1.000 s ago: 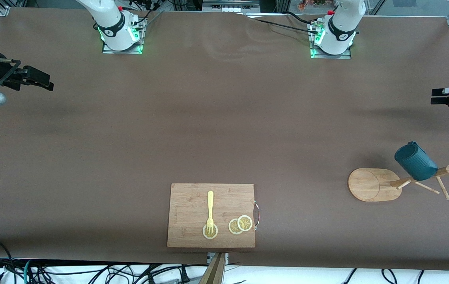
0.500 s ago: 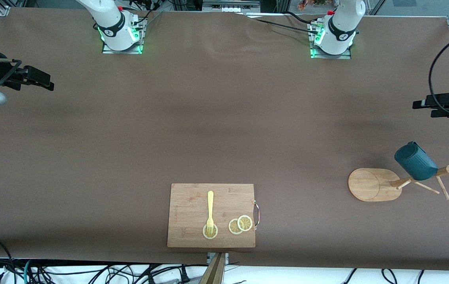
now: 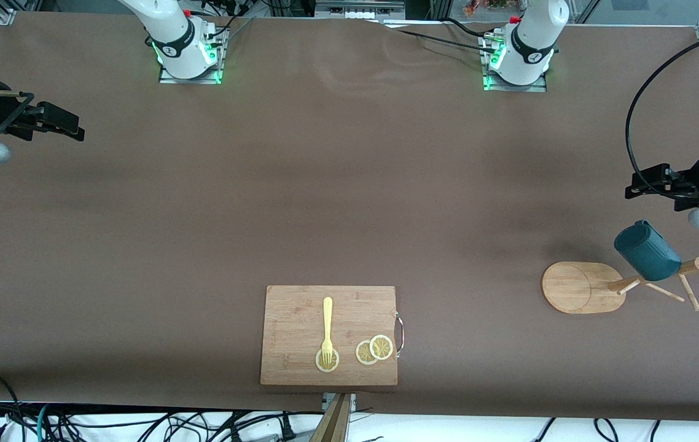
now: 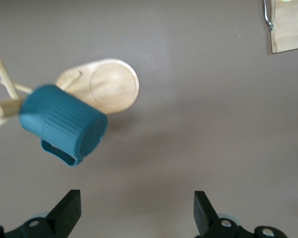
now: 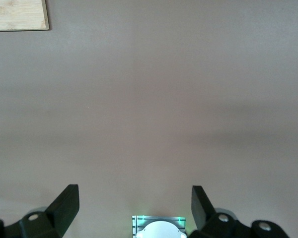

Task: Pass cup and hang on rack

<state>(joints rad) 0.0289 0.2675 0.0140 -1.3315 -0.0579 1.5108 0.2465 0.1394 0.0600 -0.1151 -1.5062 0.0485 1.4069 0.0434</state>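
Observation:
The dark teal cup (image 3: 647, 252) hangs on the pegs of the light wooden rack (image 3: 577, 287), near the left arm's end of the table. No gripper touches it. My left gripper (image 3: 638, 184) hovers open and empty over bare table beside the rack. In the left wrist view the cup (image 4: 59, 124) and the rack's oval base (image 4: 107, 89) lie ahead of the open left gripper (image 4: 136, 208). My right gripper (image 3: 76, 130) waits open and empty over the right arm's end of the table. Under the right gripper (image 5: 134, 203) there is only brown table.
A wooden cutting board (image 3: 300, 319) lies near the front edge at mid-table, carrying a yellow fork (image 3: 327, 328) and lemon slices (image 3: 374, 350). Its corner shows in both wrist views (image 4: 290, 25) (image 5: 17, 15). A black cable (image 3: 638, 110) arcs above the left gripper.
My left gripper has moved in from the table's end toward the cup and rack, coming nearer to the front camera. The right gripper, cup and rack have not moved.

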